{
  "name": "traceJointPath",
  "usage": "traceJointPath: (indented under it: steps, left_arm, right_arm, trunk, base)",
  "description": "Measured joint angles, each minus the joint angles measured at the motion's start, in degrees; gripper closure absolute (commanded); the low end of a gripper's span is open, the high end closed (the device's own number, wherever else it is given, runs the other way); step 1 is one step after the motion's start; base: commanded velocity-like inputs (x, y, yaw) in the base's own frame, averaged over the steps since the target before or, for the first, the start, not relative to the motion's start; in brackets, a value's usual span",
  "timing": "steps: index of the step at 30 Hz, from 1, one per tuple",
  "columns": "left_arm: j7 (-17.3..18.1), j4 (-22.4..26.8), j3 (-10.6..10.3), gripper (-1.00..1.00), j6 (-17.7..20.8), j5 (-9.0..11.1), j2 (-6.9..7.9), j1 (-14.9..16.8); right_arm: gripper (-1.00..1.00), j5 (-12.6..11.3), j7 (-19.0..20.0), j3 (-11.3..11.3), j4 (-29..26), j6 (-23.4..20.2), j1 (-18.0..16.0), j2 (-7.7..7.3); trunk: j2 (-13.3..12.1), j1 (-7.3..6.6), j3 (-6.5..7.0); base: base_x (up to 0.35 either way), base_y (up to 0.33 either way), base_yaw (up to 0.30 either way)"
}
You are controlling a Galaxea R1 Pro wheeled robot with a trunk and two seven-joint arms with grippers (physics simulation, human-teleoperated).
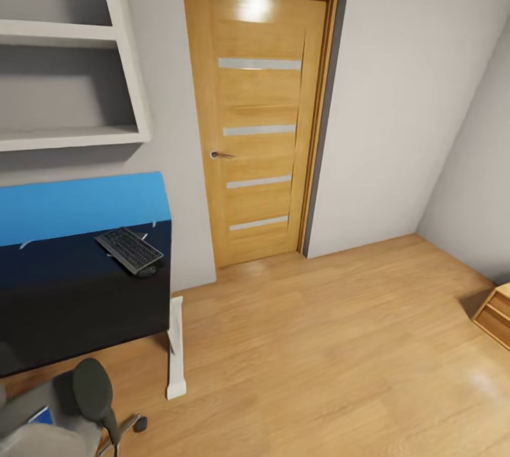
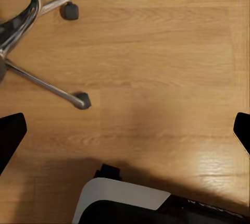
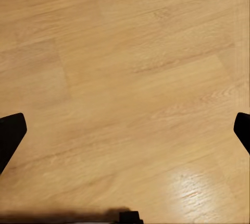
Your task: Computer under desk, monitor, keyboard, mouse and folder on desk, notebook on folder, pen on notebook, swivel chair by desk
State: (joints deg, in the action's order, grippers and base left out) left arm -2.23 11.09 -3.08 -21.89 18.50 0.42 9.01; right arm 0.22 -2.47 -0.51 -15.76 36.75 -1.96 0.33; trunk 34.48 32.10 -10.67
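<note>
Glossy black, the top of the long desk (image 1: 64,294) fills the left of the head view, with its blue back panel standing against the grey wall under white wall shelves (image 1: 71,46). A slim silver-grey keyboard with black keys (image 1: 129,249) lies at an angle near the desk's right end, and a small dark object touching its front corner may be a mouse, though it is too small to tell. Below the desk's white leg (image 1: 175,347), the grey upholstered swivel chair with black armrests (image 1: 67,407) sits at the lower left; a sliver of bright blue folder (image 1: 42,416) shows on its seat. Further right stands the wooden door with frosted strips (image 1: 258,117), then bare light wood plank floor (image 1: 340,351) and a light wooden dresser corner (image 1: 496,315).

The left gripper (image 2: 125,130) hangs wide open over the floor near the chair's chrome base. The right gripper (image 3: 125,130) is likewise spread wide above bare planks.
</note>
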Motion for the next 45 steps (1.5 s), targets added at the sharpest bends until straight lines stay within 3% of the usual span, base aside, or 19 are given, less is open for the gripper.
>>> traceJointPath:
  steps: [45]
  left_arm:
    - [0.0,0.0,-0.1,-1.0,0.1,0.0,-0.05,0.0]
  right_arm:
    - [-1.0,0.0,0.0,0.1,1.1,-0.3,0.0,0.18]
  trunk:
    - [0.0,0.0,0.0]
  base:
    - [0.332,-0.03,0.0]
